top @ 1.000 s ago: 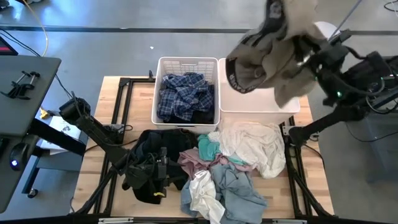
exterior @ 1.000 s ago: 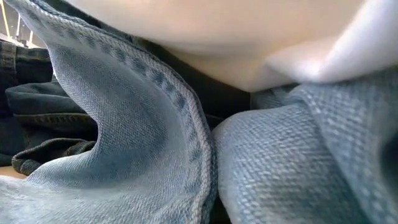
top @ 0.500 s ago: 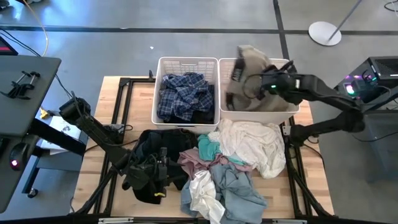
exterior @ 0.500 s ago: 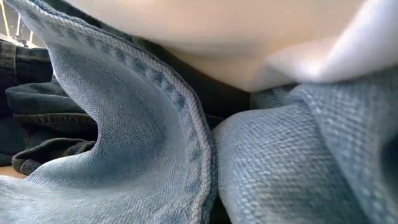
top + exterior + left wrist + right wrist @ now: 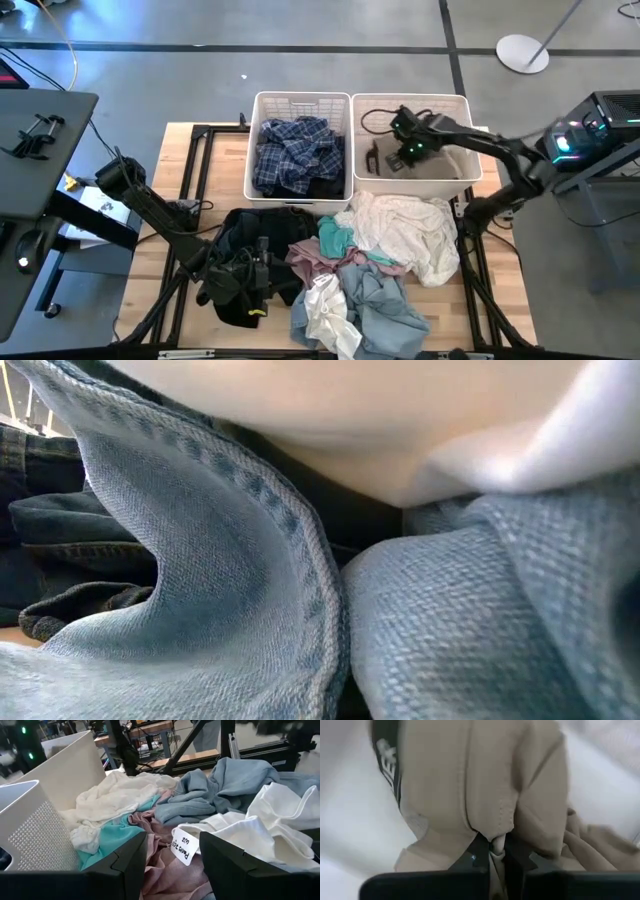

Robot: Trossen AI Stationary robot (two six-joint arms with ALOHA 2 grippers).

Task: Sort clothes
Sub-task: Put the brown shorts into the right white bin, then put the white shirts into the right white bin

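Note:
My right gripper (image 5: pixel 403 148) reaches down into the right white basket (image 5: pixel 460 104) and is shut on a khaki garment (image 5: pixel 435 166) with a black waistband (image 5: pixel 385 757). A navy plaid garment (image 5: pixel 295 150) lies in the left basket (image 5: pixel 300 98). On the table lies a pile of black (image 5: pixel 245 238), white (image 5: pixel 405 225), teal (image 5: pixel 335 238), pink (image 5: pixel 312 262) and pale blue denim (image 5: pixel 385 305) clothes. My left gripper (image 5: pixel 252 275) is open at the pile's left side, over the black garment, and faces the pink cloth (image 5: pixel 160 870). My right gripper pinches a bunched fold of the khaki garment (image 5: pixel 492 837) between its two fingertips, several layers gathered at a seam. The fingers come from above, slanting down into the right basket. The cloth spreads slack beyond the fingers inside the basket.
The two baskets stand side by side at the table's far edge. Denim cloth (image 5: pixel 250 560) lies right against the low camera and blocks its view. A white garment with a label (image 5: pixel 186 847) lies in front of my left gripper. Black frame rails run along the table's sides.
My right gripper has come down from high above the table's far right into the right basket, carrying the khaki garment. The garment hung spread out in the air before; now it lies gathered inside the basket.

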